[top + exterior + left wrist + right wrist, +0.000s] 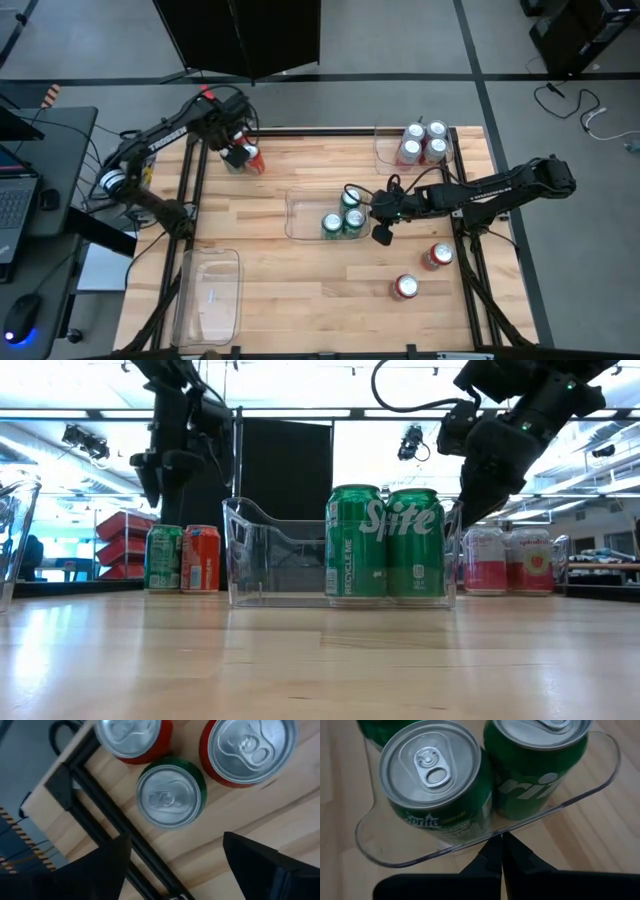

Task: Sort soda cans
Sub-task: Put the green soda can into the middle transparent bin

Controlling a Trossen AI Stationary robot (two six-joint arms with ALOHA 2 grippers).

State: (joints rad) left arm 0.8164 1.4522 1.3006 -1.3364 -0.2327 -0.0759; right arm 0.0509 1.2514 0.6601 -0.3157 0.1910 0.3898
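My left gripper point(238, 156) point(172, 865) hangs open over the table's far left corner. Below it, one green can point(170, 795) and two red cans point(134, 737) point(247, 750) stand upright on the wood. My right gripper point(381, 226) point(502, 847) is shut and sits just right of the middle clear bin point(300, 212), its tips close to the bin's rim point(485, 837). Three green cans point(343, 217) point(437, 785) stand inside that bin. In the low view the right gripper point(468, 510) is raised beside them.
A clear bin at the far right point(382, 150) holds several silver-white cans point(424, 141). Two red cans point(437, 257) point(405, 288) stand near the right edge. A clear bin with nothing in it point(208, 295) sits at the near left. A black frame rail point(95, 795) edges the table.
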